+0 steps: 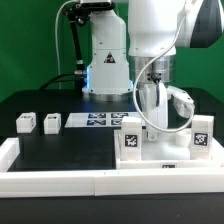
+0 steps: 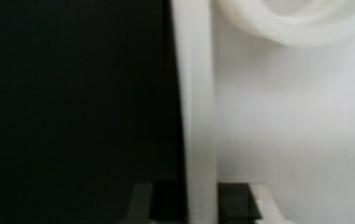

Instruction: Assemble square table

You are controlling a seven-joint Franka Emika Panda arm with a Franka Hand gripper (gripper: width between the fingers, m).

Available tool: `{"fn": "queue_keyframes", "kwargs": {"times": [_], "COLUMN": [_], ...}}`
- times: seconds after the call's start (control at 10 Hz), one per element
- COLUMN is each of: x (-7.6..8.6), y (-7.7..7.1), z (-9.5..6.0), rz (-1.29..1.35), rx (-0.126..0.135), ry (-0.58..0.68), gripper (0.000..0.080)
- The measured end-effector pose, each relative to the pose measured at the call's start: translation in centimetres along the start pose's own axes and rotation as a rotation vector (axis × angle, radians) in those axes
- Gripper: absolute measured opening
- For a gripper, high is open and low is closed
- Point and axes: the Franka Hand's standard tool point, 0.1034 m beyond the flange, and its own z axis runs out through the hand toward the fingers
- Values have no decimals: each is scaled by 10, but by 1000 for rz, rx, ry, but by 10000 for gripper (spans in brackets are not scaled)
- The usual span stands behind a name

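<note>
The white square table panel [image 1: 160, 152] lies at the exterior view's right front. Two tagged white legs [image 1: 131, 127] [image 1: 202, 130] stand at its near corners; whether they are fixed to it I cannot tell. Two more legs [image 1: 25, 122] [image 1: 50, 122] lie loose on the black table at the left. My gripper [image 1: 155, 122] reaches down onto the panel behind the two near legs. In the wrist view my gripper [image 2: 199, 205] straddles the panel's raised rim [image 2: 193, 100], the fingers [image 2: 151, 205] pressed against it. A rounded white part [image 2: 289, 25] shows past the rim.
The marker board [image 1: 95, 121] lies flat behind the middle of the table. A low white wall [image 1: 60, 180] edges the black surface along the front and left. The robot's base [image 1: 105, 65] stands at the back.
</note>
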Motion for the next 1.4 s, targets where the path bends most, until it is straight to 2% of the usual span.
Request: {"fn": "queue_keyframes", "kwargs": {"times": [0.5,0.7,1.0,1.1,1.4], "x": [3,17,48,53,50], "y": [-1,-4,-7,-7,-6], "z": [-1,-3,-7,-7,-6], "rz": [-30,-116,-276,-274,-308], "rx": [6,10,15,13,11], "ry": [2,6,15,16,16], "gripper": [59,60,60,60,60]}}
